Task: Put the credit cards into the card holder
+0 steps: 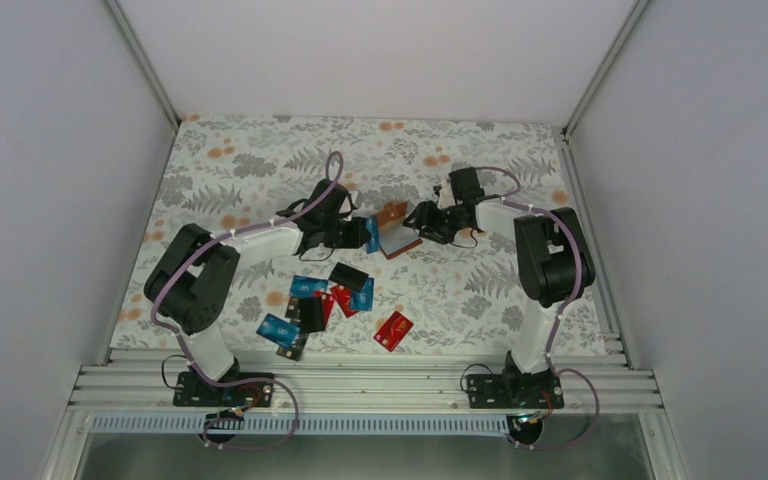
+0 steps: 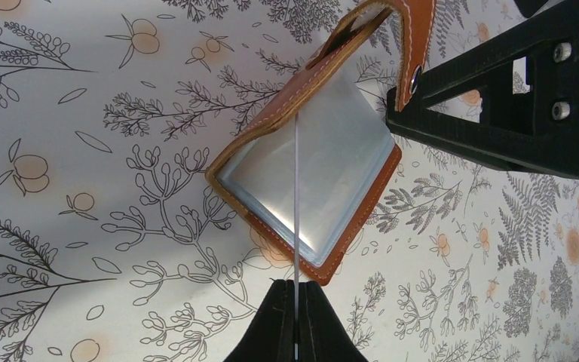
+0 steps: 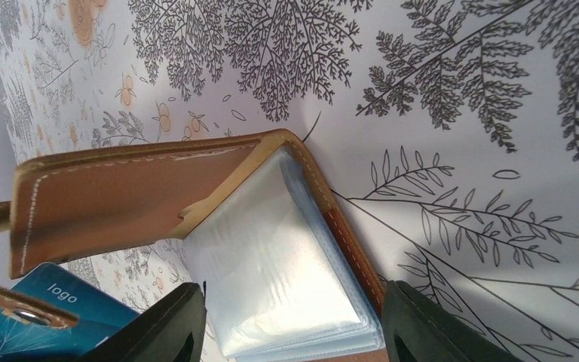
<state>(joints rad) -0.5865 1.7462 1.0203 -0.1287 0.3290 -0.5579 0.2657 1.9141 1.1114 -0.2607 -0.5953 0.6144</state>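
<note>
Starting at the near edge: both arms are bolted to the metal rail (image 1: 360,385) and fold at the elbow. The left arm (image 1: 260,240) has its forearm running flat out to the right. The right arm (image 1: 550,255) has its elbow up high and its wrist bent back to the left, so the two grippers sit nose to nose over the middle of the tabletop (image 1: 500,290).

Just past the bases is the loose bunch of credit cards (image 1: 325,300). They're thin flat plastic rectangles in blue, red and black, some overlapping. One red card (image 1: 393,330) lies on its own off to the right.

Further in, the left gripper (image 2: 296,302) is pinched right down on a blue card (image 3: 38,320) with "logo" printed on it. From its own wrist cam the card is edge-on, just a thin pale line standing upright and reaching over the open card holder (image 2: 309,173).

The card holder sits between the two grippers, folded open. It's tan-brown leather with pale stitching, and it has a strap (image 2: 415,45) with a small metal snap (image 3: 24,315). Inside is a stack of glossy clear sleeves (image 3: 271,279). One cover is tilted up, and the other looks to be lying on the tabletop. The right gripper (image 3: 298,332) is about half open, with its chunky black fingers (image 3: 430,324) to either side of the holder, not yet gripping it.

The tabletop covering is white with grey ferns and little orange fruit.
</note>
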